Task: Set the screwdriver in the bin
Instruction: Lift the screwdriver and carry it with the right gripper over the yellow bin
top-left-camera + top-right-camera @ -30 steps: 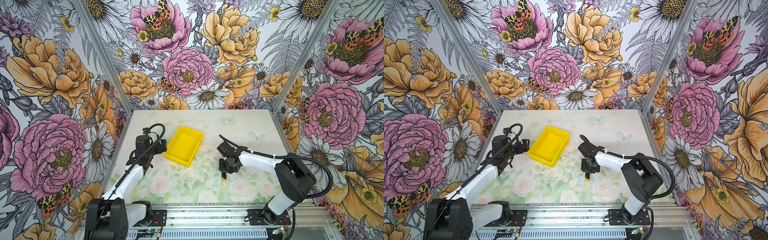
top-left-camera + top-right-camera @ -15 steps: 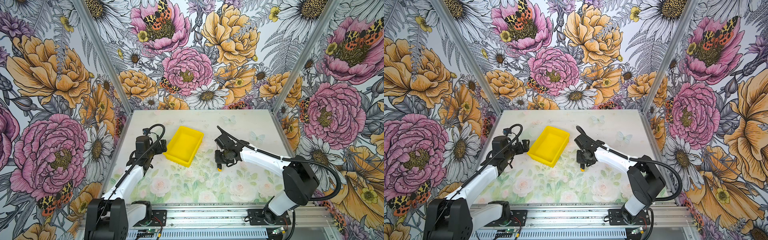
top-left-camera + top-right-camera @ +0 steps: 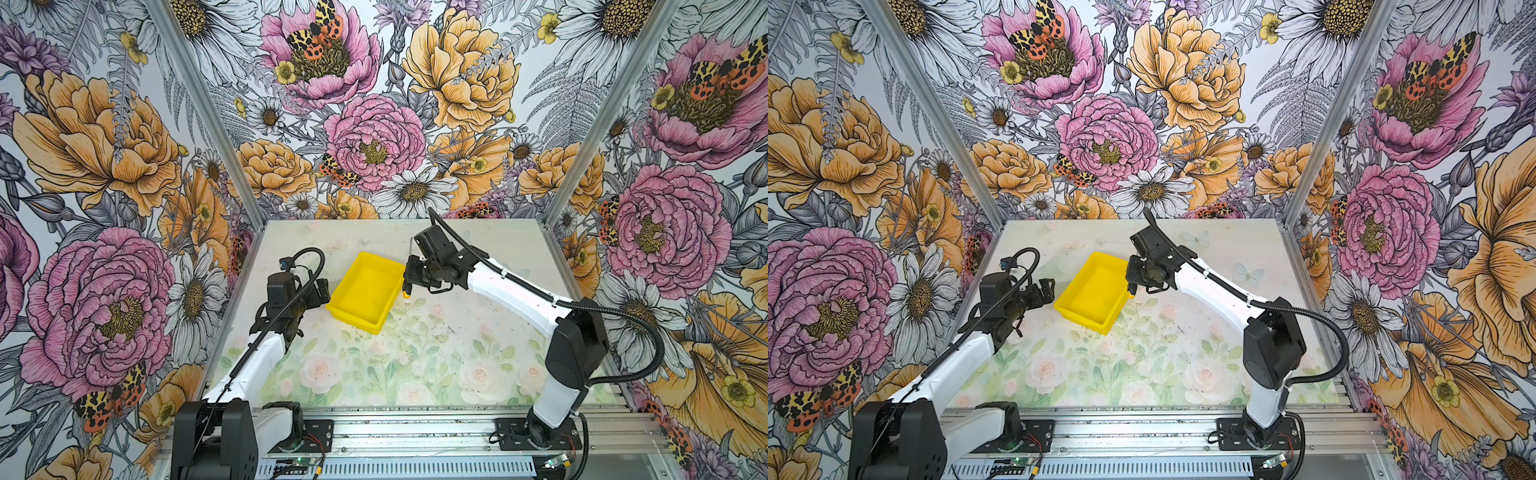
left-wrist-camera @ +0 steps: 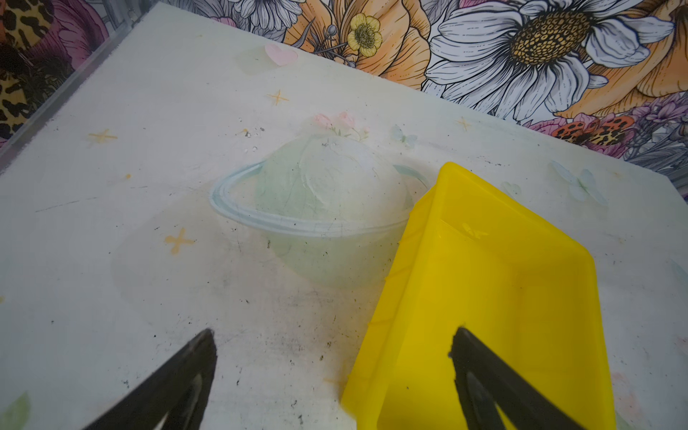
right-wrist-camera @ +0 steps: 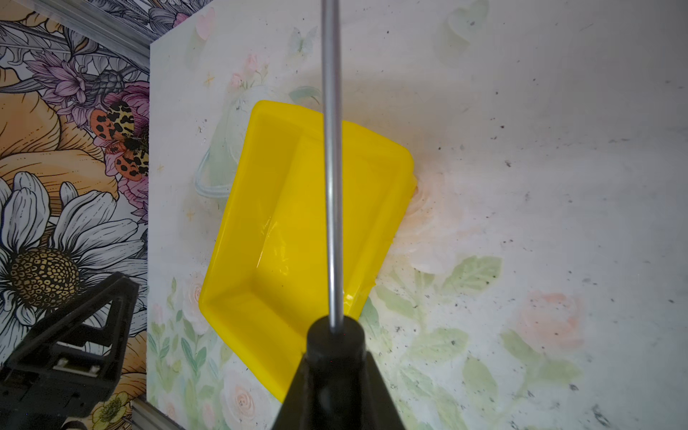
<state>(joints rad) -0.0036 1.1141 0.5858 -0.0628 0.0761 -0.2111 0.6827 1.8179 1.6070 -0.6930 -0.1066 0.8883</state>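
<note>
Since a second earlier, the right arm had swung from mid-table toward the bin (image 3: 358,323), while the left arm had kept its place. The right gripper (image 3: 411,279) was clamped tight on the screwdriver (image 3: 410,249) at its round matte black handle, holding it clear of the table (image 3: 415,365) at the bin's right-hand long wall. Its thin, smooth grey metal shaft (image 5: 331,167) ran dead straight out of the jaws, crossing over the bin in the right wrist view. In both top views the long axis lay toward the back wall, shaft end farthest and the small yellow end cap (image 3: 1130,295) nearest. The bin was glossy bright yellow plastic, rectangular, low-walled and round-cornered. The left gripper (image 4: 333,335) stood spread wide at the bin's left corner, holding nothing.
</note>
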